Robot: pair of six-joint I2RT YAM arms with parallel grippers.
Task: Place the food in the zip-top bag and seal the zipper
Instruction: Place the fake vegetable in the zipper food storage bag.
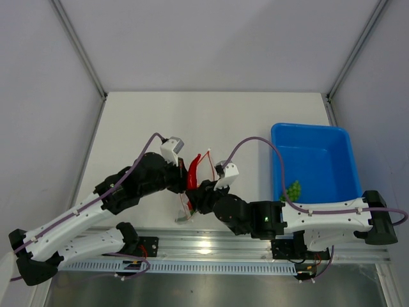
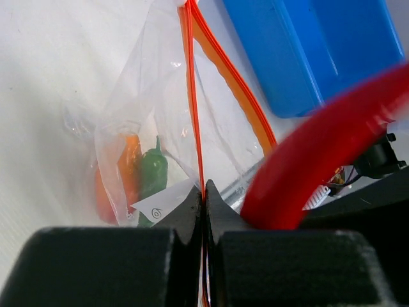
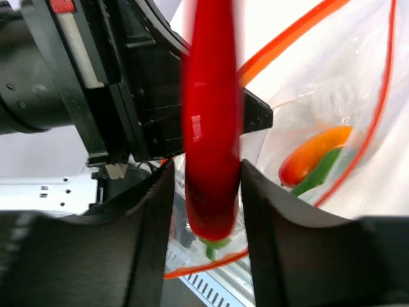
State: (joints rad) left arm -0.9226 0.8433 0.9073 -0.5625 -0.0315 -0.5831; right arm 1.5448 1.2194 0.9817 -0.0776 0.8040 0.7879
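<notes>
The clear zip-top bag (image 1: 184,210) hangs with its mouth held up, and my left gripper (image 2: 204,192) is shut on its orange-red zipper (image 2: 192,96). Inside the bag lie an orange carrot-like piece (image 2: 130,166) and a green pepper piece (image 2: 152,176). A slim red pepper (image 3: 211,128) stands upright, stem down, between the fingers of my right gripper (image 3: 206,169) over the bag's mouth. It is blurred, and a thin gap shows beside the left finger, so the jaws are open. A bunch of green grapes (image 1: 293,190) lies in the blue tray (image 1: 319,137).
The blue tray stands at the right of the table, close behind my right arm, and its corner (image 2: 287,51) shows in the left wrist view. Both wrists crowd together near the table's front edge, above the metal rail (image 1: 211,246).
</notes>
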